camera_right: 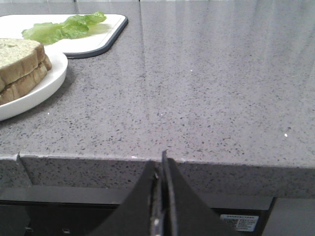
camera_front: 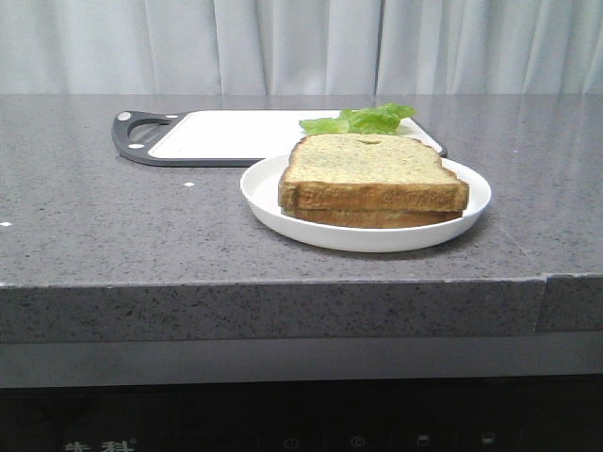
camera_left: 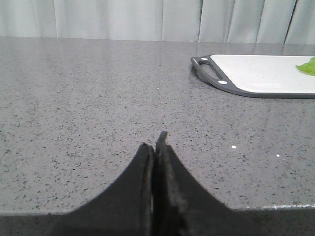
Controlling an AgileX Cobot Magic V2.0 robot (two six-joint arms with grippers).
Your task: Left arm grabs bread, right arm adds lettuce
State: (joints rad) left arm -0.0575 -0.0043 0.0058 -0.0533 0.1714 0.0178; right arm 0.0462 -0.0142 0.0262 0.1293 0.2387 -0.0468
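Two bread slices lie stacked on a white plate (camera_front: 259,193); the thick top slice of bread (camera_front: 367,169) has a brown crust and a pale speckled face. It also shows in the right wrist view (camera_right: 17,54). The green lettuce (camera_front: 363,120) lies on the white cutting board (camera_front: 236,134) behind the plate; it shows in the right wrist view (camera_right: 64,27) and at the edge of the left wrist view (camera_left: 307,66). My left gripper (camera_left: 155,142) is shut and empty, held back in front of the counter's left part. My right gripper (camera_right: 161,162) is shut and empty, below the counter's front edge. Neither arm shows in the front view.
The grey speckled counter (camera_front: 94,217) has a front edge (camera_front: 283,282) close to the plate. The cutting board's dark handle (camera_front: 137,132) points left. A pale curtain (camera_front: 301,42) hangs behind the counter.
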